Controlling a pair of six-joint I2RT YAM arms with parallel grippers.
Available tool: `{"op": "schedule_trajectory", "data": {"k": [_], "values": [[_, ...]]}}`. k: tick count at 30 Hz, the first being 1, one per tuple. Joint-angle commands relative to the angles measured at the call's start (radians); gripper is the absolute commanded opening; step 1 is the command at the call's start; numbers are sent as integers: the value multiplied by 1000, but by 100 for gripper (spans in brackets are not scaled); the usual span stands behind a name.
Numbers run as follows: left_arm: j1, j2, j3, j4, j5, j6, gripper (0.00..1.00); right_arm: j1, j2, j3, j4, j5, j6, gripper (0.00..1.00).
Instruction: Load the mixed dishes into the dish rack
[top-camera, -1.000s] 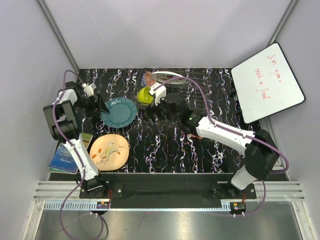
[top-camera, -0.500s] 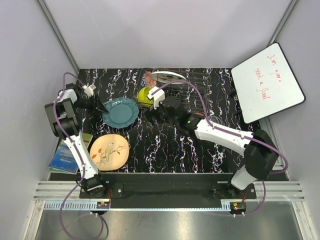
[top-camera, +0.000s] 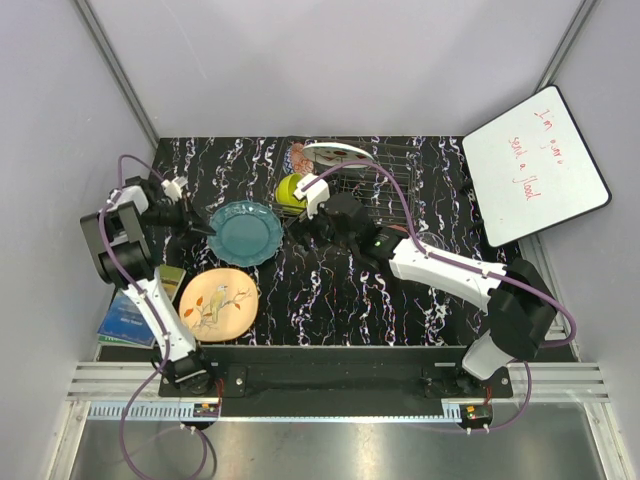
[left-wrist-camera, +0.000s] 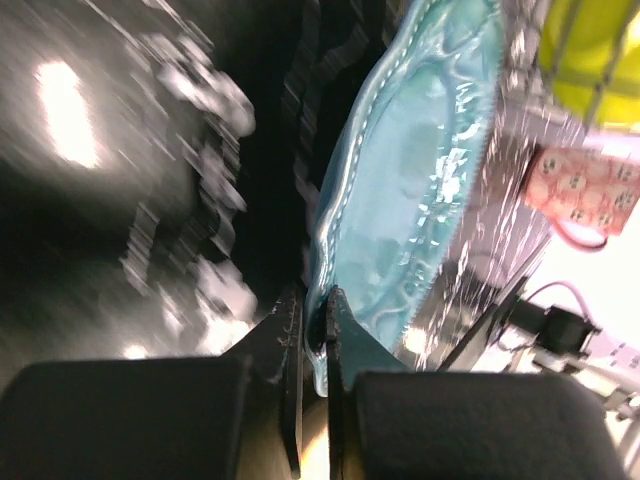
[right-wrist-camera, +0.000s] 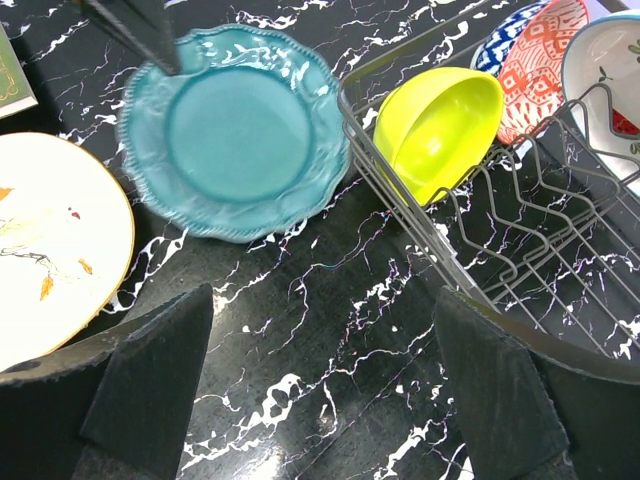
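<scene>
— three dishes (right-wrist-camera: 440, 125) in the rack (top-camera: 395, 185) already?
— yes. teal plate (top-camera: 243, 232), beside it, is pinched at the rim by the left gripper (left-wrist-camera: 312, 308); peach plate (top-camera: 219, 304) waits; right gripper (right-wrist-camera: 320, 385) gapes, empty.

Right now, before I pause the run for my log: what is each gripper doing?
Left gripper: closed on the rim of the teal plate.
Right gripper: open, holding nothing.

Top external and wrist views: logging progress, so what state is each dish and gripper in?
teal plate: rim gripped, outside dish rack
peach floral plate: flat on table
lime-yellow bowl: on edge in rack
red patterned bowl: on edge in rack
white plate: in rack
left gripper: shut on teal plate
right gripper: open, empty
</scene>
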Motion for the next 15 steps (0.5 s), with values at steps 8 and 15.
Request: {"op": "schedule_trajectory", "data": {"k": [8, 15], "values": [[-10, -452, -113, -98, -264, 325, 0, 5, 85, 157, 117, -101, -118, 100], [-60, -581, -110, -125, -213, 466, 0, -8, 169, 214, 226, -289, -201, 100]]}}
